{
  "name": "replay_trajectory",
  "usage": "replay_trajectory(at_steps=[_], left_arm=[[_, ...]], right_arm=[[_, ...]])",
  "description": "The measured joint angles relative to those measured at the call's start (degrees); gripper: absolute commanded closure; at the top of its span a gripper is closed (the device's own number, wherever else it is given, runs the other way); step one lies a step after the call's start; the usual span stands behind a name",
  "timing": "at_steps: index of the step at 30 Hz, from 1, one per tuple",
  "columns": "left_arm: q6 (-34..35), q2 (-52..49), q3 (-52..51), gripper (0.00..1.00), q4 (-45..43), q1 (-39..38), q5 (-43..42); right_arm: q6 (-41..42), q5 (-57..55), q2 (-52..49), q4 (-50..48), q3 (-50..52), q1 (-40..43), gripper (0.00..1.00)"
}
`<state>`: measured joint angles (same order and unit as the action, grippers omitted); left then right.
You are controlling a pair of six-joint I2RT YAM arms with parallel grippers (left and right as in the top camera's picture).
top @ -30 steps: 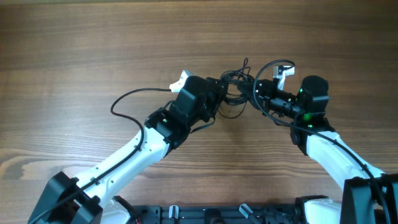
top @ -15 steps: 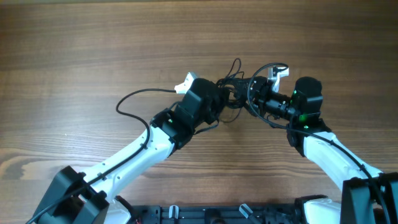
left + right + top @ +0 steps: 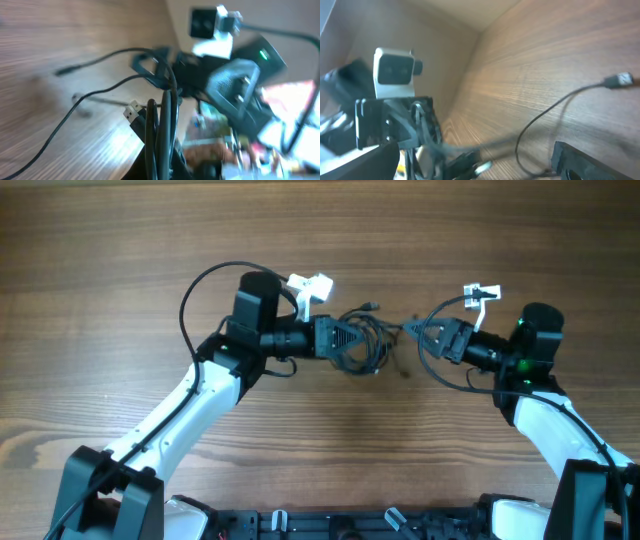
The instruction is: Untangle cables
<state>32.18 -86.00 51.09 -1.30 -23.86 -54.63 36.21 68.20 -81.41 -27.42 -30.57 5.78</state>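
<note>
- The cables [image 3: 365, 348] form a loose black knot in the air above the table [image 3: 150, 240], between the two arms and much closer to the left one.
- The left gripper [image 3: 342, 340] is pressed together on one side of this knot. In its wrist view several cords run straight up out of it, with a flat plug [image 3: 132, 111] just beside them.
- From the knot one thin strand [image 3: 408, 330] goes across to the right gripper [image 3: 428, 335], so its long axis follows the line between the two grippers.
- The right wrist view is blurred, but the right gripper is standing open and not pinching this strand.
- I judge that the right gripper must close on the strand before a pull along this axis. The left arm is the anchor, and the right arm is the nearer one to the free strand.
- The knot lies toward the left arm from the right gripper, near it but not touching.
</note>
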Motion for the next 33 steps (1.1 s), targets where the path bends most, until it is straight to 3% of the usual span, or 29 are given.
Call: replay_trajectory(at_steps=[5, 14, 19, 23, 27, 31, 33], left_arm=[[-5.0, 0.0, 0.0, 0.96, 1.5, -0.5, -4.9], [-12.8, 0.0, 0.0, 0.96, 15.2, -0.9, -6.8], [-14.8, 0.0, 0.0, 0.96, 15.3, -0.9, -6.8], [-15.2, 0.0, 0.0, 0.96, 15.4, -0.9, -5.4], [-11.2, 0.0, 0.0, 0.96, 15.9, -0.2, 4.6], [-1.8, 0.0, 0.0, 0.96, 15.8, 3.6, 16.6], [1.9, 0.0, 0.0, 0.96, 15.8, 5.6, 20.0]], right_arm=[[-4.2, 3.5, 0.0, -1.8, 0.0, -1.1, 0.00], [-7.6, 9.8, 0.0, -9.5, 0.0, -1.6, 0.01], [-8.0, 11.9, 0.0, -9.3, 0.0, -2.3, 0.04], [-8.0, 12.3, 0.0, -8.5, 0.0, -3.7, 0.00], [-7.1, 5.1, 0.0, 1.7, -0.2, -3.8, 0.00], [-1.9, -7.5, 0.0, 14.1, -0.2, -3.8, 0.00], [-0.3, -10.5, 0.0, 15.0, -0.2, -3.8, 0.00]])
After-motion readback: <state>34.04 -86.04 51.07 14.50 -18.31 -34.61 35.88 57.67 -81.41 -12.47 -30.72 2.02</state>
